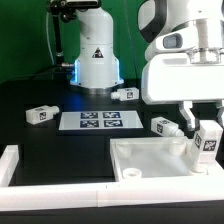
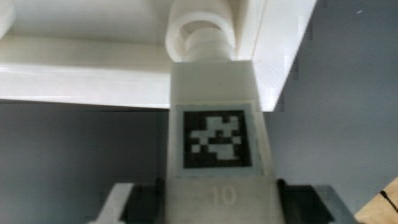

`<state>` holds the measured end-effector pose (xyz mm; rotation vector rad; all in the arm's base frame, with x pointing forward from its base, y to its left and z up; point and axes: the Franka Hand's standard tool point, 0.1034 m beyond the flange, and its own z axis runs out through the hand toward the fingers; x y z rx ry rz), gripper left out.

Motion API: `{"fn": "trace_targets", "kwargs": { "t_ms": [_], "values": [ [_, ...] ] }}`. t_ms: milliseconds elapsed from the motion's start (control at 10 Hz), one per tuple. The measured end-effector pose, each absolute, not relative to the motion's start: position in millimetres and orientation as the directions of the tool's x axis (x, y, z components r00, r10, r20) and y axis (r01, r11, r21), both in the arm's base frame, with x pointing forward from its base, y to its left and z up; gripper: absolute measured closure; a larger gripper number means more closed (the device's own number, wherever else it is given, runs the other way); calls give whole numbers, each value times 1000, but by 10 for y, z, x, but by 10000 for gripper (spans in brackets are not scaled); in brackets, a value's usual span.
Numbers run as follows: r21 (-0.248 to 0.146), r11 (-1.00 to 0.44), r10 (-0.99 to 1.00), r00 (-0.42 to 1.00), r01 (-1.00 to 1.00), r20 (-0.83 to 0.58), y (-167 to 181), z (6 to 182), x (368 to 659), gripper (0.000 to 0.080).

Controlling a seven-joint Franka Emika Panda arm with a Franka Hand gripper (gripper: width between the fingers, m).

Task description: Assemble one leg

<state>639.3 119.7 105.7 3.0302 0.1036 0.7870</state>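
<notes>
My gripper (image 1: pixel 204 128) is shut on a white leg (image 1: pixel 206 146) with a black-and-white tag and holds it upright over the right side of the white square tabletop (image 1: pixel 150 160). In the wrist view the leg (image 2: pixel 217 120) fills the middle, clamped between the two fingers (image 2: pixel 134 205), its round tip pointing at the tabletop's rimmed corner (image 2: pixel 107 70). Three other legs lie on the black table: one on the exterior view's left (image 1: pixel 40 114), one behind the marker board (image 1: pixel 124 94), one just behind the tabletop (image 1: pixel 165 126).
The marker board (image 1: pixel 99 121) lies flat at the centre. A white wall (image 1: pixel 60 195) edges the front of the table and a short one (image 1: pixel 8 160) the left. The arm's base (image 1: pixel 97 60) stands at the back.
</notes>
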Motion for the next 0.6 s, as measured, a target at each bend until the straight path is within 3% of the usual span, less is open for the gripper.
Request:
{"fn": "trace_targets", "kwargs": {
  "t_ms": [600],
  "values": [
    [40, -996, 93, 873, 84, 478, 1160, 979, 6322, 506]
  ]
}}
